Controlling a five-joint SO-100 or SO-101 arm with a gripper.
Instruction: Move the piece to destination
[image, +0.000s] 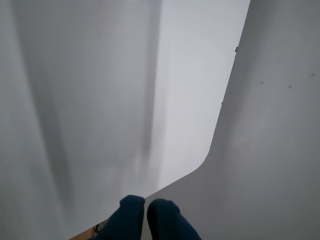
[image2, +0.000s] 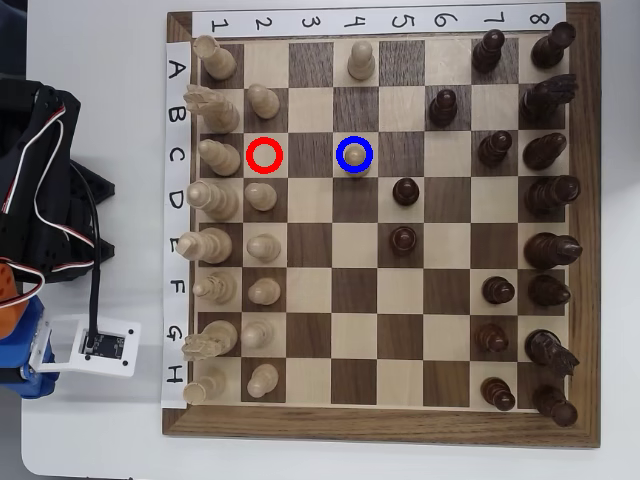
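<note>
At the bottom edge of the wrist view, the gripper (image: 146, 206) has its blue fingertips together, holding nothing, over bare white table. Overhead, the piece (image2: 356, 159) already stands inside the blue ring marking the destination (image2: 341, 141), so the sensible step is to stay parked clear of the board. The gripper itself is cut off at the overhead view's left edge.

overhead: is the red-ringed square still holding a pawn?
No. In the overhead view the red-ringed square is bare, while the pale pawn stands inside the blue ring two columns right.
</note>
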